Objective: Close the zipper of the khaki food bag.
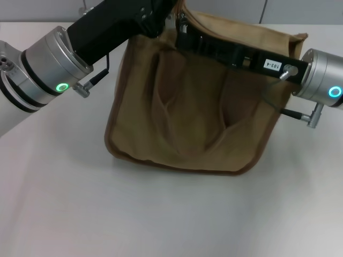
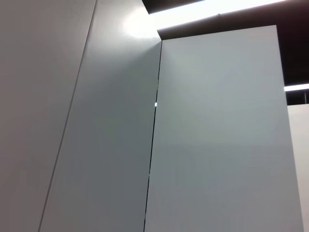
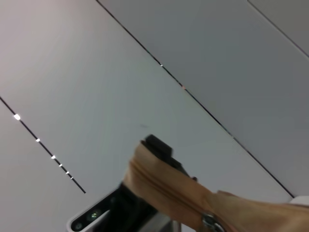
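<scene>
The khaki food bag (image 1: 198,118) stands on the white table, its front face toward me. My left gripper (image 1: 161,19) is at the bag's top left corner. In the right wrist view its black fingers (image 3: 158,145) sit on both sides of the end of the tan top flap (image 3: 251,212), shut on it. My right gripper (image 1: 183,29) reaches across the bag's top from the right and ends close to the left gripper. The zipper (image 3: 164,186) runs along the flap, and its silver pull tab (image 3: 208,222) shows at the bottom edge of the right wrist view.
The white table (image 1: 161,214) stretches in front of the bag and to both sides. The right arm crosses the bag's front just below its upper edge. The left wrist view shows grey wall panels (image 2: 217,145) and a dark ceiling with lights.
</scene>
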Tool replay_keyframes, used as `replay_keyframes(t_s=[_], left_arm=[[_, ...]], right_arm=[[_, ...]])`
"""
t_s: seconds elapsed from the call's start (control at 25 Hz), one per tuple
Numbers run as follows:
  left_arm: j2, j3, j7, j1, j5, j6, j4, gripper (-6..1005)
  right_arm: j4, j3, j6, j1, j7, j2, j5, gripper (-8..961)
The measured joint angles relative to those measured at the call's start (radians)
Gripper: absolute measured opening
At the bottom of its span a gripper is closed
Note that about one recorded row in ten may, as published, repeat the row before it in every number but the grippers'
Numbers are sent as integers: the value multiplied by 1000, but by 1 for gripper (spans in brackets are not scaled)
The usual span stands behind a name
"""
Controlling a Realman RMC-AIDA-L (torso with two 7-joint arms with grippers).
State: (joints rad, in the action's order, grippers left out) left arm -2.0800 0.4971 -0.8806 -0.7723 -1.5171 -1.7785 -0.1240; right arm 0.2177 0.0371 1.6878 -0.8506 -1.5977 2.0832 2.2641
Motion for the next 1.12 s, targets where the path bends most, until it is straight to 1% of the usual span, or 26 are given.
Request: replay_keyframes(t_s=[0.24,0.72,0.92,1.04,1.12], left_arm=[[0,0,2,-3,1,15,2,24],[0,0,3,-4,6,29,2,24],[0,0,3,-4,6,30,4,24],[0,-1,3,-4,6,29,4,24],[0,-1,3,-3,6,29,4,24]], right_arm=[[7,-1,11,-18,9,0,-3,363],[13,-5,13,-13,11,-2,-18,303],[16,5,13,-5,24,-3,-43,277],[16,46,13,-13,25,-3,-45,262],[16,71,8,-18,25,-3,-50,36]])
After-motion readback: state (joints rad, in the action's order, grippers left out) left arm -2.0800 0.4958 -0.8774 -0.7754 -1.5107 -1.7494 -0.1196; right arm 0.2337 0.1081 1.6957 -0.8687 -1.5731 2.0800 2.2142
